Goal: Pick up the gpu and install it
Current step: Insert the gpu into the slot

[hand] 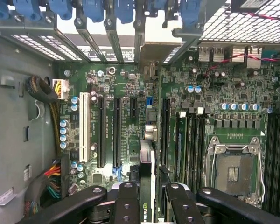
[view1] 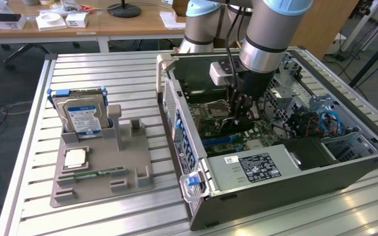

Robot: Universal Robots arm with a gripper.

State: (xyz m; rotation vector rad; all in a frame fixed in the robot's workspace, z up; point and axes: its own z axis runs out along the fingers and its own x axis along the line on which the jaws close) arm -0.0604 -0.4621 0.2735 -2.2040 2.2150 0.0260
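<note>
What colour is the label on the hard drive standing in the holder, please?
Blue and white; the hard drive label shows best in the exterior view.

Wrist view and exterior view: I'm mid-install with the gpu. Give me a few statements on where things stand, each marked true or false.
1. The gripper has the gpu edge-on between its fingers. True.
2. The hard drive lies flat inside the computer case. False: it stands upright in the grey holder on the table, to the exterior view's left of the case.
3. The CPU socket on the motherboard lies bare. True.
4. The gripper hangs over the grey holder. False: it is down inside the computer case, over the motherboard's slots.
</note>
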